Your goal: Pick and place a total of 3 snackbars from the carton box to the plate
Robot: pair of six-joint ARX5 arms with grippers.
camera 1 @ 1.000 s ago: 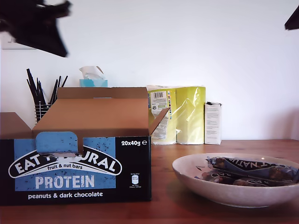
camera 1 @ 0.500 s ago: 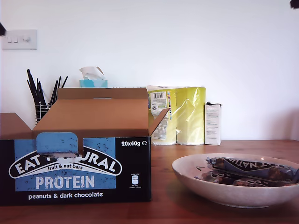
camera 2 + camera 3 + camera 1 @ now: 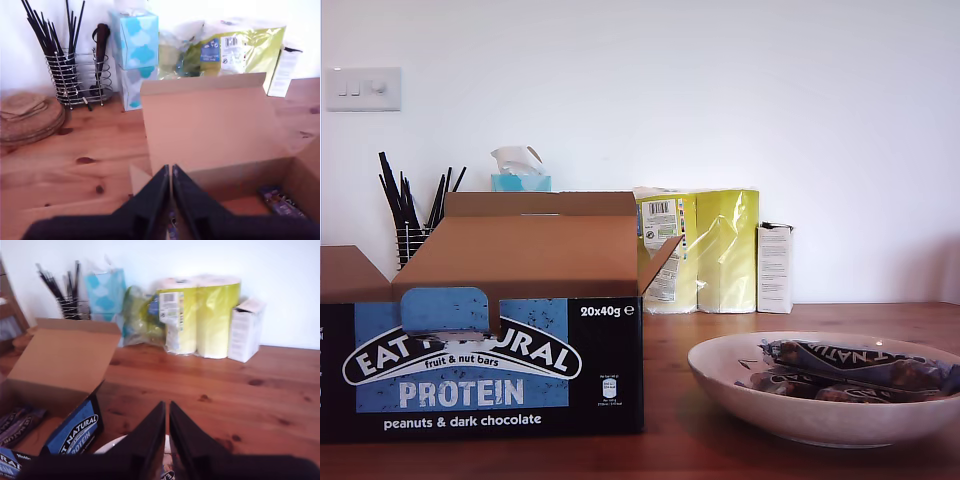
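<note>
Snackbars [image 3: 850, 360] lie in plate [image 3: 790, 422]; others inside open carton box [image 3: 610, 400].

A plain white wall [image 3: 720, 100], evenly lit, fills the back, with a light switch [image 3: 362, 88] at the exterior view's upper left. Below it runs a knotty wooden table [image 3: 840, 315]. Along the wall stand a wire holder [image 3: 408, 240] of black sticks, a tissue box [image 3: 520, 180], yellow packs [image 3: 705, 245] and a small white carton [image 3: 775, 265].
</note>
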